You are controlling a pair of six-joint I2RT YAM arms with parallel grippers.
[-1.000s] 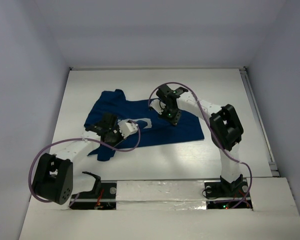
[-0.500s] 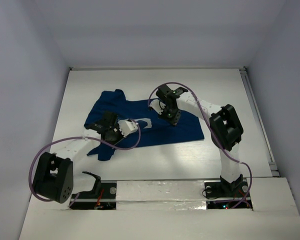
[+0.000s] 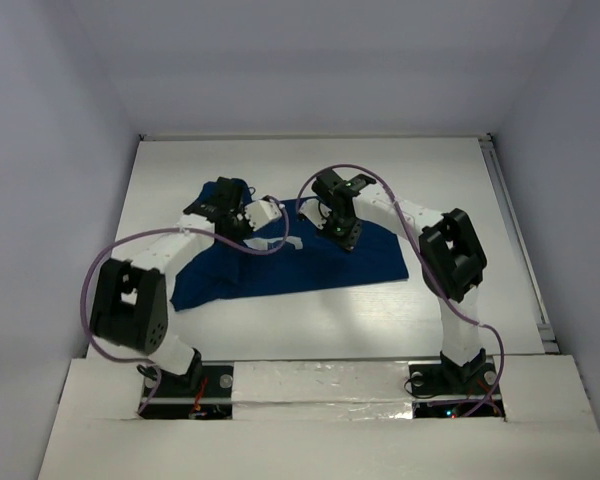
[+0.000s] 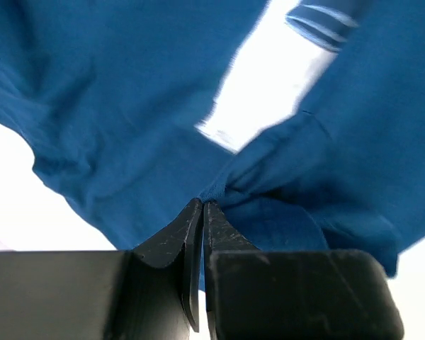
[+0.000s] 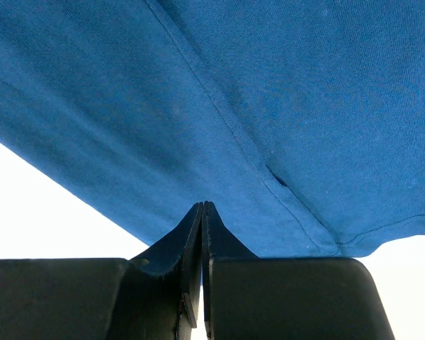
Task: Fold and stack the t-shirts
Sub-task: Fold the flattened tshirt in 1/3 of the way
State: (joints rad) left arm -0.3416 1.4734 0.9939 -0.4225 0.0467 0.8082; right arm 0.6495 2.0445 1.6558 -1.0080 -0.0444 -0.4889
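The dark navy t-shirt (image 3: pixel 330 262) lies across the middle of the white table (image 3: pixel 440 180), its white chest graphic (image 3: pixel 293 243) partly showing. My left gripper (image 3: pixel 276 212) is over the shirt's far left part, shut on a bunched fold of the cloth (image 4: pixel 219 188); the graphic (image 4: pixel 269 78) shows just beyond it. My right gripper (image 3: pixel 343 238) is at the shirt's far edge, right of middle, shut with its tips (image 5: pixel 202 207) on the shirt's hem (image 5: pixel 290 142).
White walls close the table on the left, right and back. A metal rail (image 3: pixel 520 250) runs along the table's right edge. The arm bases stand at the near edge, with purple cables looping over both arms.
My left gripper has swung from the shirt's near left side to its far left side, dragging the near-left flap of cloth up over the shirt. The right arm has not moved.
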